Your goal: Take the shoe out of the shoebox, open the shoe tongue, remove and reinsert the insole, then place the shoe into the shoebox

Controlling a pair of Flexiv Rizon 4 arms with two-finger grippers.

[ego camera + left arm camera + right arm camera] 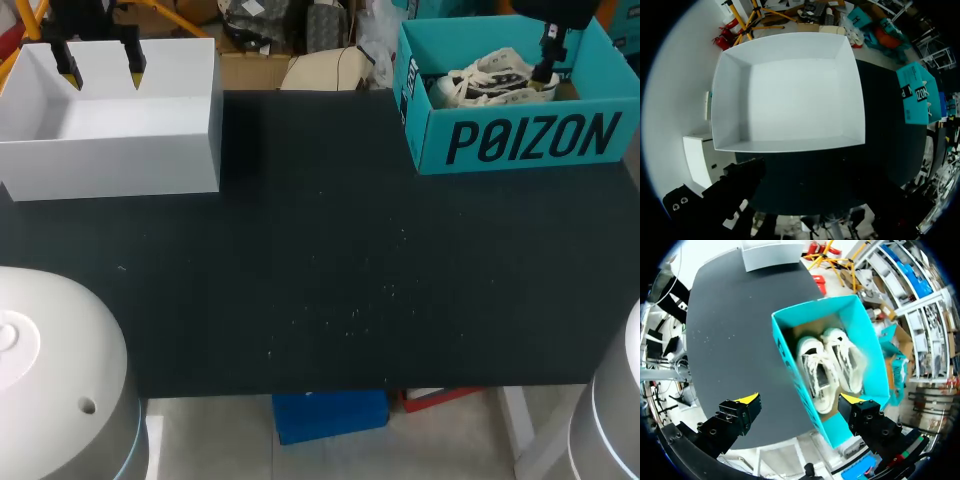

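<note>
A pair of white shoes with dark trim (pixel 492 78) lies inside the open teal shoebox (pixel 520 140) at the table's far right. My right gripper (pixel 547 60) hangs over the box, just above the shoes. In the right wrist view its yellow-tipped fingers (pixel 748 401) stand wide apart, open and empty, above the shoebox's wall (pixel 785 355), with the shoes (pixel 832 365) well below them. My left gripper (pixel 100 66) is open and empty over the far left, above a white box.
The large white box (pixel 110 130) stands empty at the far left and fills the left wrist view (pixel 790 90). The black tabletop (pixel 320 260) stretches between the two boxes to the front edge. The teal shoebox (pixel 917 92) shows small beyond the white box.
</note>
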